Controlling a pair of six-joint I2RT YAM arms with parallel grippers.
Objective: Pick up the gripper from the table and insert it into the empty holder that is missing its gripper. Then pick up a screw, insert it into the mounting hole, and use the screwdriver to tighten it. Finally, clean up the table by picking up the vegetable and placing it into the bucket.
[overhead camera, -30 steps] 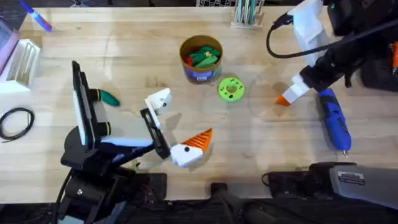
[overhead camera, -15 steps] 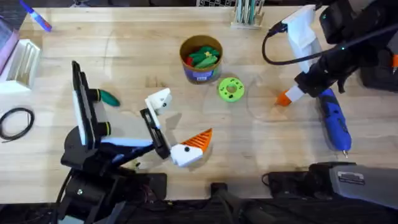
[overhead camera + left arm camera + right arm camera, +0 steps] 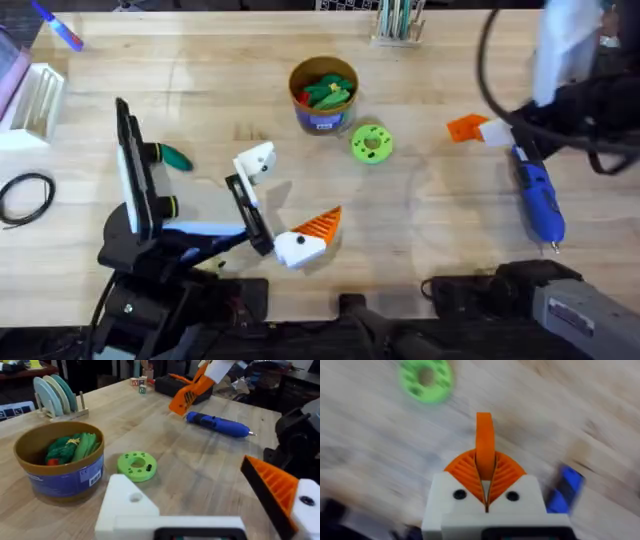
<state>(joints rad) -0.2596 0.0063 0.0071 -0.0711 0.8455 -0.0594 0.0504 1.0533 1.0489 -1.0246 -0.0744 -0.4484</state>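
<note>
My left gripper's own white-and-orange finger is mounted at the lower end of the black holder. A white block sits at the holder's other end. My right gripper hangs shut on the loose orange gripper, just left of the blue screwdriver's rear end. The dark green vegetable lies beside the tall black plate. The bucket holds green and red toys. A screw is out of view.
A light green disc with holes lies right of the bucket. A tall black upright plate, a coiled black cable, a white rack and a marker occupy the left side.
My right gripper has lifted and swung back and to the right, from left of the screwdriver toward the table's far side. Everything on the left has stayed put.
</note>
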